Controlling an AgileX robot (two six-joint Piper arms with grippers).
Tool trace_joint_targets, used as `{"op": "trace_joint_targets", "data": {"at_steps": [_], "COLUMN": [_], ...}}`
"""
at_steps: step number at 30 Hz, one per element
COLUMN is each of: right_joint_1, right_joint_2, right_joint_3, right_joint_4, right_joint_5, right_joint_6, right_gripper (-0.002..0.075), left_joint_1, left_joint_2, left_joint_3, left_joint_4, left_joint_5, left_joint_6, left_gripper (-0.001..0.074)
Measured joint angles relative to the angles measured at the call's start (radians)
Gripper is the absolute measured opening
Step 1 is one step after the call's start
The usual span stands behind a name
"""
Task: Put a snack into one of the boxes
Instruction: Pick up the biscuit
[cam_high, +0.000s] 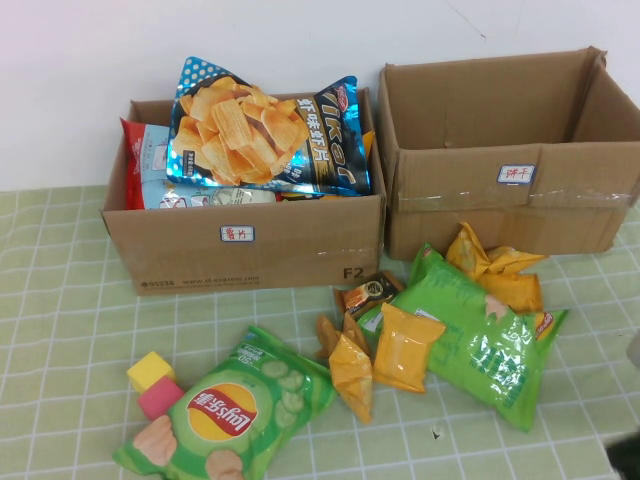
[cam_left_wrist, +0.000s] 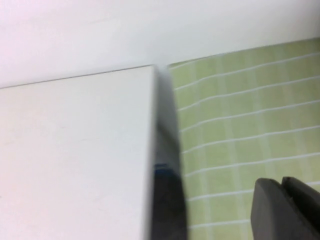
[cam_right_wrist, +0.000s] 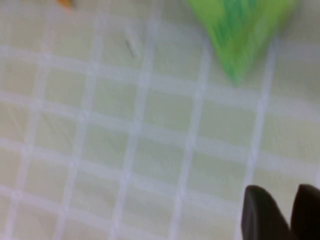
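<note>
The left cardboard box (cam_high: 250, 245) holds a blue chip bag (cam_high: 265, 135) and a red-and-white bag (cam_high: 150, 165). The right cardboard box (cam_high: 510, 150) looks empty. On the cloth in front lie a green Lay's bag (cam_high: 225, 420), a larger green bag (cam_high: 480, 335), several small orange packets (cam_high: 405, 345) and a small brown packet (cam_high: 370, 292). Only my right gripper shows in the high view. My left gripper (cam_left_wrist: 282, 182) is shut and empty over the green checked cloth beside a white surface. My right gripper (cam_right_wrist: 292, 192) is partly open and empty above the cloth.
A yellow cube (cam_high: 150, 370) and a pink cube (cam_high: 160, 397) lie left of the Lay's bag. A white wall stands behind the boxes. The green checked cloth (cam_high: 60, 330) covers the table. My right gripper sits at the high view's bottom right corner (cam_high: 628, 462).
</note>
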Motion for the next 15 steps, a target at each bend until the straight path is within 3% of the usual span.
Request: {"op": "trace_joint_targets", "data": {"at_steps": [5,7,10,15], "right_joint_1": [0.019,0.063,0.118,0.252], "right_joint_2": [0.006,0.049,0.132,0.345], "right_joint_3": [-0.015,-0.057,-0.122,-0.242], "right_joint_4": [0.284,0.508,0.698,0.828], "right_joint_5": [-0.148,-0.219,-0.238,-0.254], "right_joint_6": [-0.383,-0.643,-0.822,-1.038], "right_gripper": [0.0144,0.0153,0.0189,0.0374], "left_joint_1": [0.000,0.000,0.000,0.000], "left_joint_2": [-0.213,-0.358,-0.515,-0.712], "left_joint_3": [0.199,0.352,0.504,0.673], "left_joint_4": [-0.099,-0.172,-0.276,-0.344], "left_joint_5": [-0.057,-0.109,-0.189,-0.204], "left_joint_6": [0.009,0.009,0.014,0.044], "left_gripper": [0.0000,0.0000,0.0000,-0.0001]}}
